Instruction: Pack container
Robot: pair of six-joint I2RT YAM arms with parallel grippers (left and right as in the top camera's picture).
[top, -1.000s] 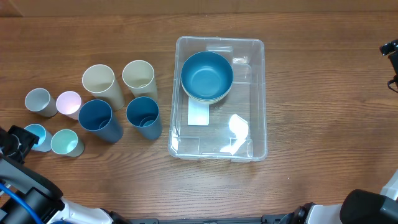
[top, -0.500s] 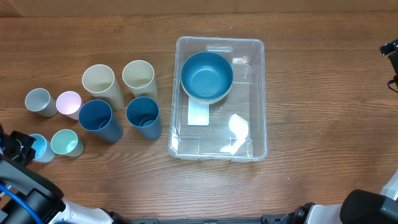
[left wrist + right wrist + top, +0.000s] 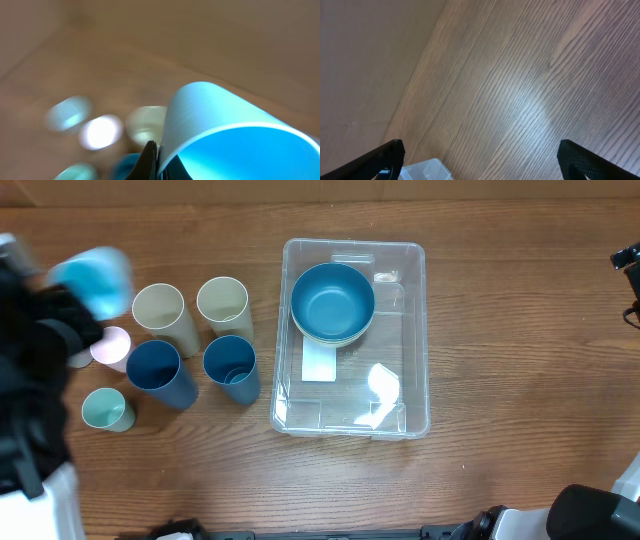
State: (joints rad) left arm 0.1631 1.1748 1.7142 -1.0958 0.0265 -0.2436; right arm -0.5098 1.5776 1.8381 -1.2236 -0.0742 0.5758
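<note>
The container (image 3: 355, 245), a large clear bin with a white label on its bottom, sits mid-table. In its far half lies a blue bowl (image 3: 332, 300) nested in a cream bowl (image 3: 345, 340). My left gripper (image 3: 159, 162) is shut on the rim of a light blue cup (image 3: 240, 130), one finger inside and one outside. Seen from overhead, that cup (image 3: 95, 275) hangs blurred above the far-left cups. My right gripper (image 3: 480, 155) stands wide open over bare wood, holding nothing. A corner of the container (image 3: 427, 170) shows below it.
Left of the container stand two cream cups (image 3: 160, 310) (image 3: 222, 300), two dark blue cups (image 3: 155, 367) (image 3: 230, 362), a pink cup (image 3: 110, 345) and a mint cup (image 3: 103, 408). My left arm (image 3: 35, 360) covers the far-left table edge.
The left gripper shut on the light blue cup at the front left. It then lifted the cup up and toward the back, and the arm now blurs with motion. The right arm has not moved.
</note>
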